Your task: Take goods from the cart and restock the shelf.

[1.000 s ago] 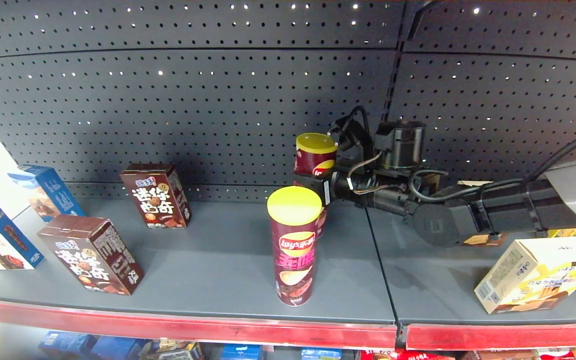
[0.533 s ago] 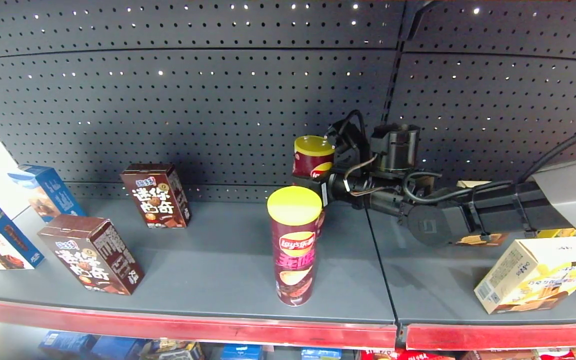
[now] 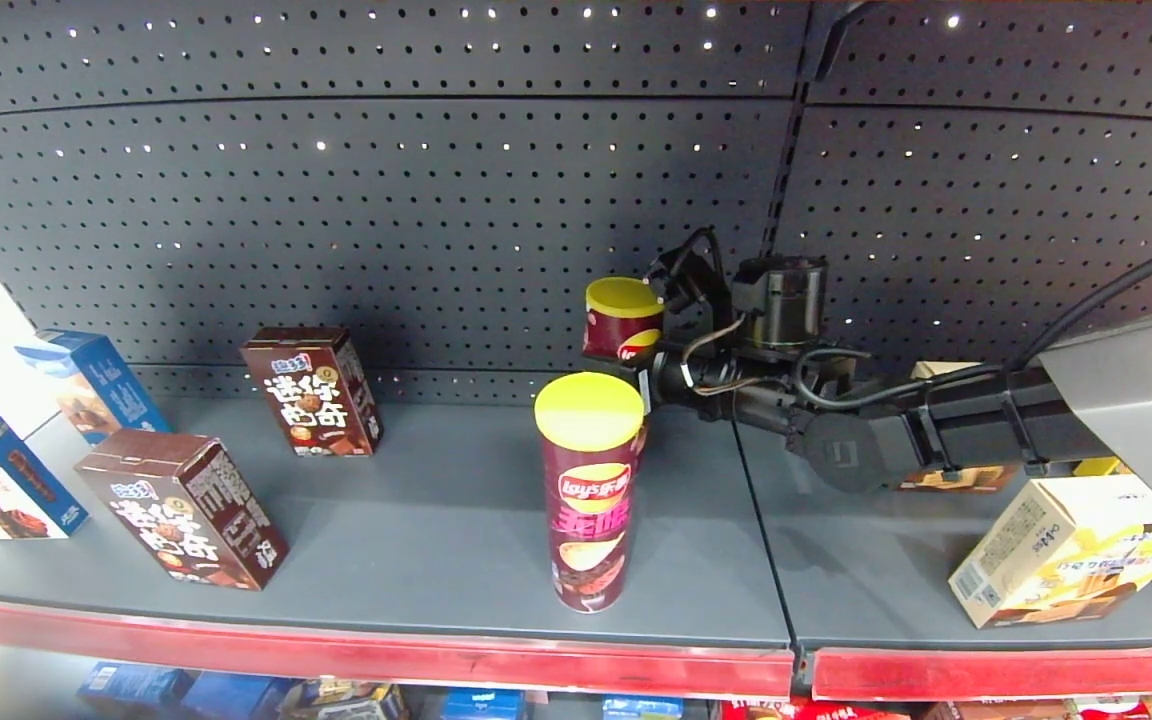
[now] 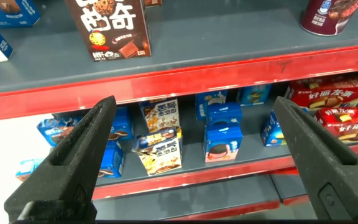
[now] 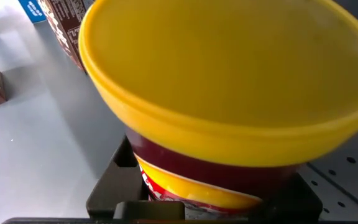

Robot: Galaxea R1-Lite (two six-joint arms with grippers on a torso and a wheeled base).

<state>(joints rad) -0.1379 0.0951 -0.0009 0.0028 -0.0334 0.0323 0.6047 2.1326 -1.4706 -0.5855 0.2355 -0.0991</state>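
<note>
With right gripper (image 3: 639,368), pinches the held chip can (image 3: 622,318) a little below its lid, fingers mostly hidden; base of that can lost behind the front chip can (image 3: 588,490). Holds left gripper (image 4: 193,102) spread wide, facing blue boxes (image 4: 222,134). Stands before a grey shelf (image 3: 416,520) with red lip, backed by dark pegboard (image 3: 386,220). Has the held can upright, close to the pegboard, directly behind the front one.

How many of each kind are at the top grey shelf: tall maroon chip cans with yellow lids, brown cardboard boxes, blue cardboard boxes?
Maroon chip cans with yellow lids: 2, one in the right gripper
Brown cardboard boxes: 2
Blue cardboard boxes: 2
Total: 6
</note>
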